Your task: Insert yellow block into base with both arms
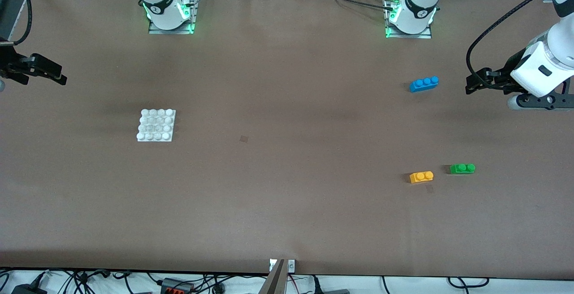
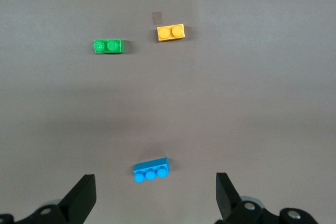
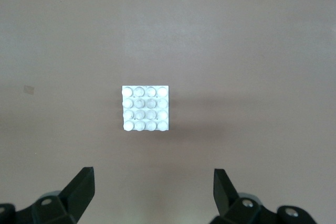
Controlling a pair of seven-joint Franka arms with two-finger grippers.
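The yellow block lies flat on the brown table toward the left arm's end, studs up, apart from both grippers. The base, a white studded plate, rests on the table toward the right arm's end. My left gripper hangs open and empty in the air at its end of the table, beside the blue brick. Over its own end of the table my right gripper is open too, with nothing between its fingers.
A blue three-stud brick lies farther from the front camera than the yellow block. A green two-stud brick sits beside the yellow block. Both arm bases stand along the table's back edge.
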